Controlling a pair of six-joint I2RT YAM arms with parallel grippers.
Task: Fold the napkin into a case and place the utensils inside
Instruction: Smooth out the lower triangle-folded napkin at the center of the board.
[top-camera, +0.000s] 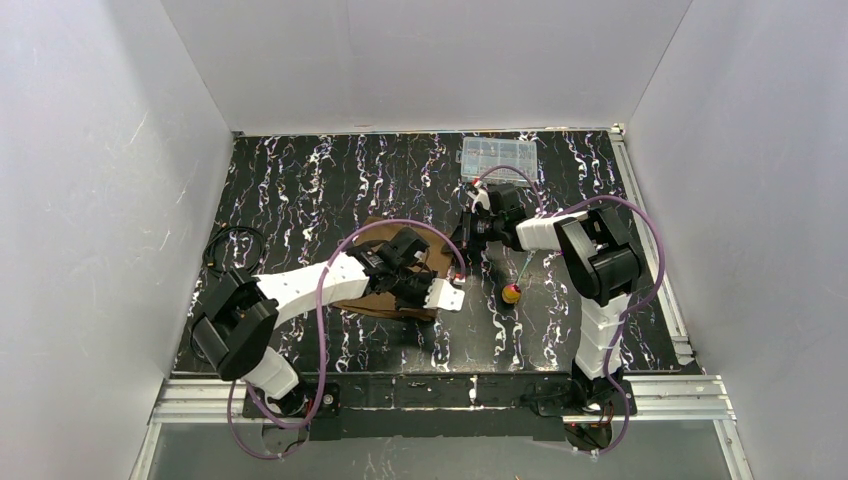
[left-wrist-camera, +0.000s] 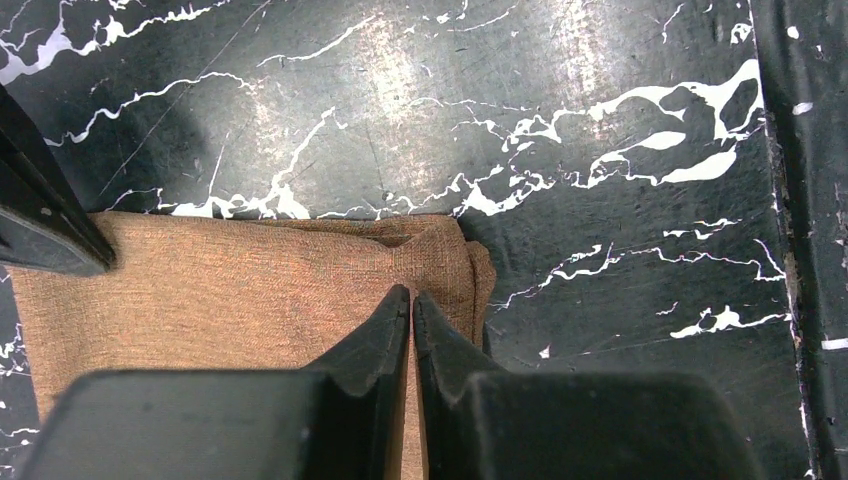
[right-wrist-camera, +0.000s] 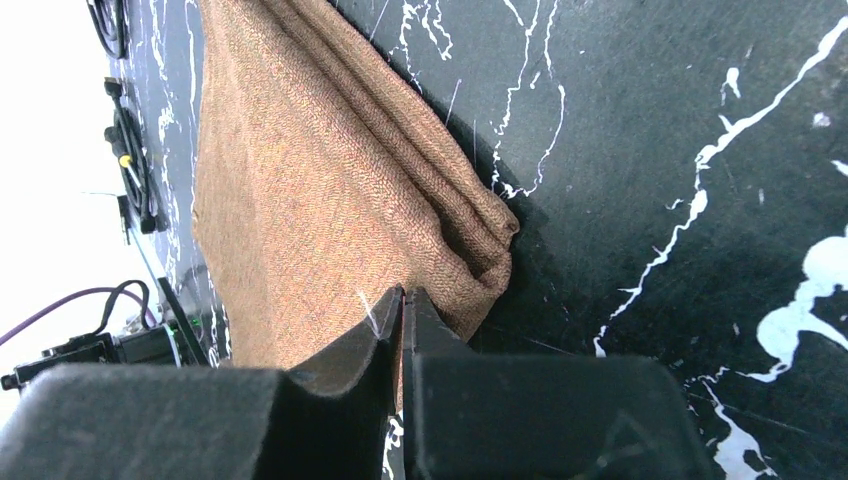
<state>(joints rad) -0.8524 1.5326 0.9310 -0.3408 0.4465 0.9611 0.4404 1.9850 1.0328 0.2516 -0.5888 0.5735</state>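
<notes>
**Top view**
- Napkin (top-camera: 372, 300): brown, folded, flat on the table (top-camera: 300, 180) at centre. It is mostly hidden under the left arm, so its long axis cannot be told here.
- Utensil (top-camera: 512, 292): lies right of the napkin, apart from it. Its gold-orange head points near, and its thin handle runs far and slightly right.
- Left end effector (top-camera: 445, 298): at the napkin's near-right corner. The arm reaches from its near-left base rightward across the cloth, wrist bent down.
- Right end effector (top-camera: 468, 240): at the napkin's far-right corner. The arm rises from its near-right base, the elbow is folded, and the forearm points left.
- Box (top-camera: 498, 155): clear, at the far edge.
- Cable (top-camera: 232, 250): coiled at the left edge.

**Left wrist view**
- Napkin (left-wrist-camera: 230, 290): layered corner lies just beyond the fingertips, with a small pucker in the cloth ahead of them.
- Left end effector (left-wrist-camera: 411, 297): jaws drawn together to a hairline, tips on the cloth beside that corner. Whether any cloth is nipped cannot be told.

**Right wrist view**
- Napkin (right-wrist-camera: 320, 190): stacked folds run from the corner away toward the left of the scene, and the edge casts a shadow on the table.
- Right end effector (right-wrist-camera: 403, 297): jaws closed to a slit on the napkin's edge, just beside its corner.
</notes>
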